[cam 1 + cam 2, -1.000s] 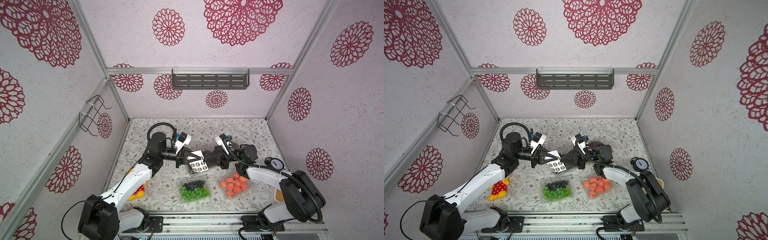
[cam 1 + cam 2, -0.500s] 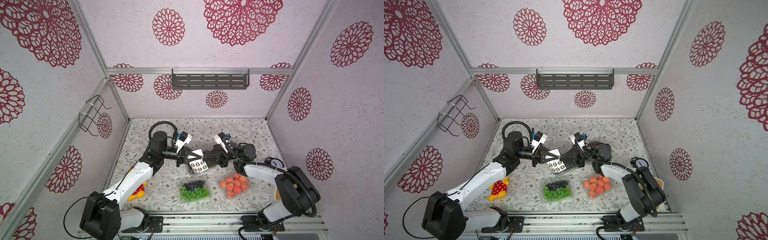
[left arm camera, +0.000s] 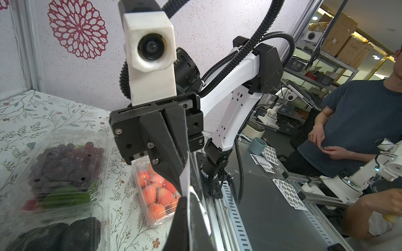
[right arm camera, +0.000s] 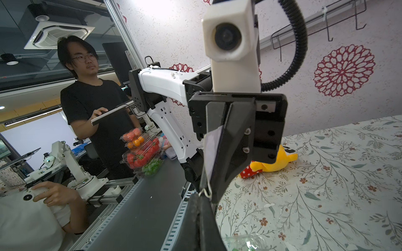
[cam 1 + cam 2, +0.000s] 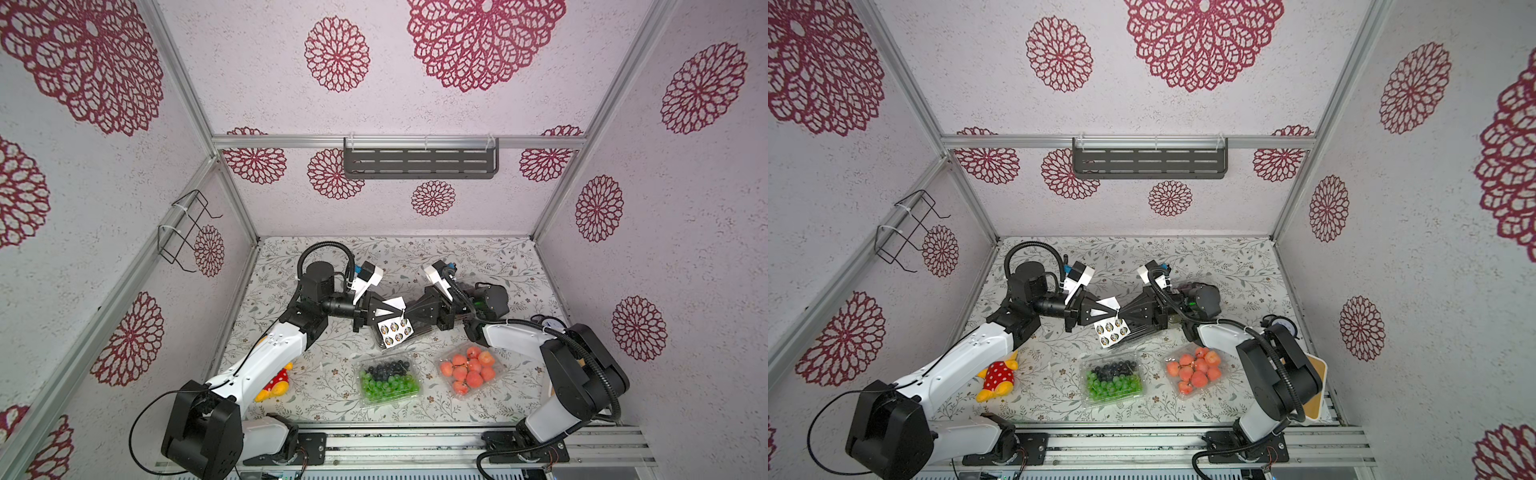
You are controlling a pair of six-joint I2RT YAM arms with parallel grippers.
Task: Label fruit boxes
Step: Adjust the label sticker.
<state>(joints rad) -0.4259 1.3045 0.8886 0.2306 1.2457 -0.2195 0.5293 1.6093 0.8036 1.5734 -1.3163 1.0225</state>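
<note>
Above the middle of the desk (image 5: 498,266), pinching the white sticker sheet (image 5: 395,328) with the left end effector (image 5: 400,309), jaws fully closed on its upper part, and letting the printed rounds hang down towards the fruit. Coming in from the opposite side with the right end effector (image 5: 413,312), likewise clamped tight, and nipping the same sheet just where the two tips are meeting; whether on a sticker's rim or on the backing paper, cannot tell. Probably bracing the sheet with one arm for peeling a label with the other, a loose sheet only sliding about under a single tip. Holding it off the desk, most likely for giving both tips room around its edge. Lying flat and lid-up nearer the robot's base, just below the sheet and within easy reach for labelling: the green-and-blue fruit box (image 5: 388,380) and, beside it but apart, the orange-red fruit box (image 5: 467,372). Sitting farther back under the right arm, as the left wrist view is showing: the dark purple fruit box (image 3: 65,160) and, close against it, the black fruit box (image 3: 65,232). Lying off by the left arm and taking no part: a red-and-yellow plush toy (image 5: 996,374).
</note>
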